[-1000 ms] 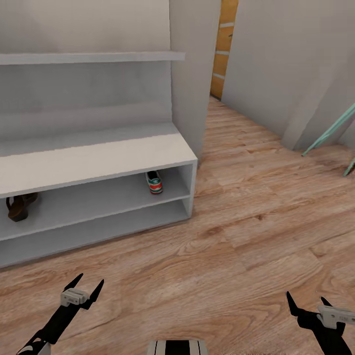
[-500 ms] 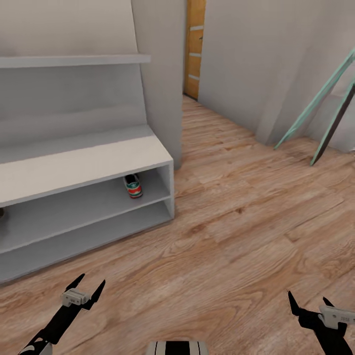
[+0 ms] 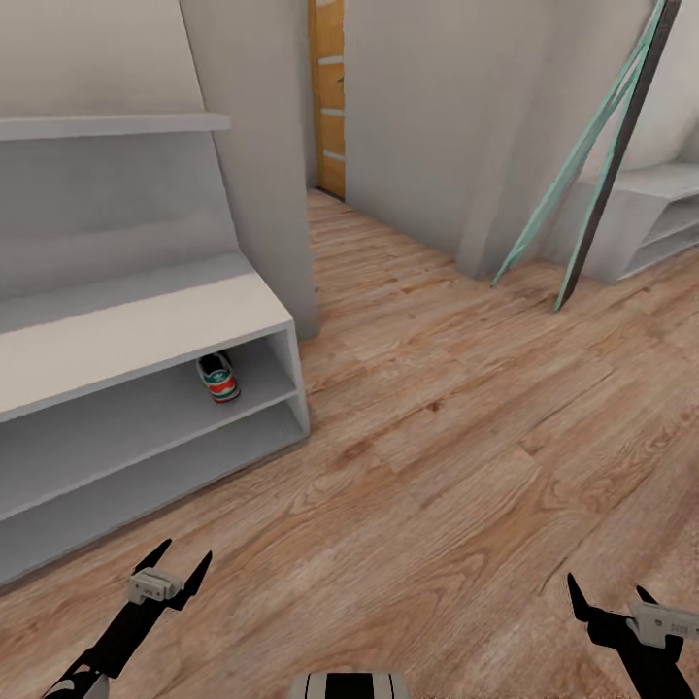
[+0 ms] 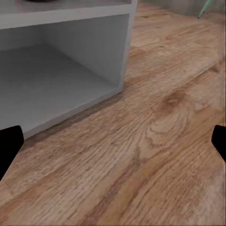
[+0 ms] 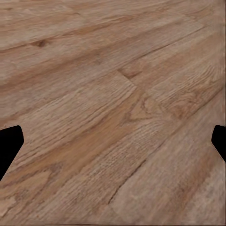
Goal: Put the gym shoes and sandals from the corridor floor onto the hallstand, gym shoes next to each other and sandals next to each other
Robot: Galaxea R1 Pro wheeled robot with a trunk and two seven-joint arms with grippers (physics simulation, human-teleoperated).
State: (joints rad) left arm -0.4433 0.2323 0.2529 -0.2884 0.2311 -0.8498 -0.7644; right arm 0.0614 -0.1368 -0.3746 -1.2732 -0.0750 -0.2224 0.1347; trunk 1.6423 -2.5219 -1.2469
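Shoe count in sight is one: a single gym shoe (image 3: 219, 378) lies in the upper compartment of the shoe rack (image 3: 146, 335), close to the rack's right end wall, heel patch facing out. The rack sits at about nine o'clock in the head view, resting on the wood floor (image 3: 456, 417). Compared with a second ago the whole picture has slid leftward, so the camera has turned right; the brown sandal seen then at the rack's left part has passed out of frame, and more of the two leaning poles (image 3: 602, 165) and a second grey unit (image 3: 650, 218) at two o'clock has come in. One wall shelf (image 3: 107, 124) hangs above the rack. Two grippers hang low over bare planks, the left gripper (image 3: 175, 567) at seven o'clock and the right gripper (image 3: 610, 593) at five o'clock, each with fingers spread and holding nothing.
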